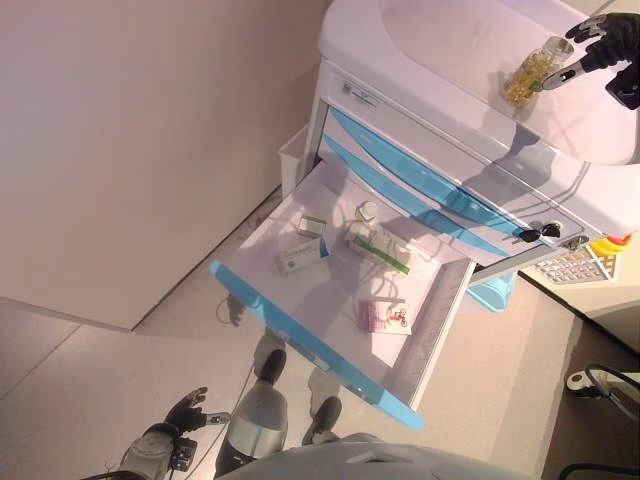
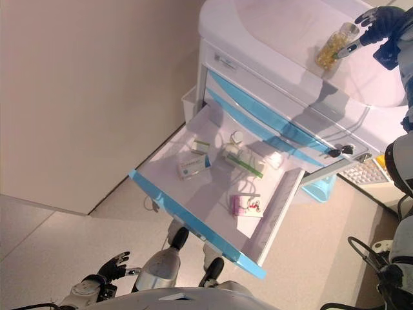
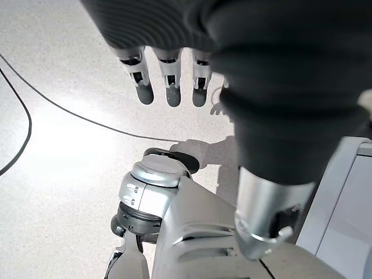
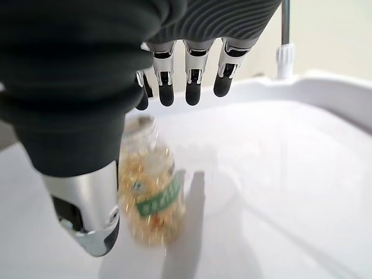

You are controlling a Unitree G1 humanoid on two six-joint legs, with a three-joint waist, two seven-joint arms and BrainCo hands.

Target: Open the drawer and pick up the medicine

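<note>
The left hand (image 1: 186, 410) hangs low by the floor, fingers relaxed and empty. The drawer (image 1: 345, 300) stands pulled out, boxes (image 1: 303, 254) inside. Farther off, the right hand (image 1: 607, 42) is spread loose above the cart top (image 1: 450, 40), holding nothing; the bottle (image 1: 533, 72) stands upright just beside its thumb.

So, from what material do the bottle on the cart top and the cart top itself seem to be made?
The small clear bottle of yellow capsules looks like transparent plastic or glass: the capsules show through its wall, so I cannot tell which. The white cart top looks like smooth, glossy moulded plastic, with a raised rounded rim and soft reflections.
</note>
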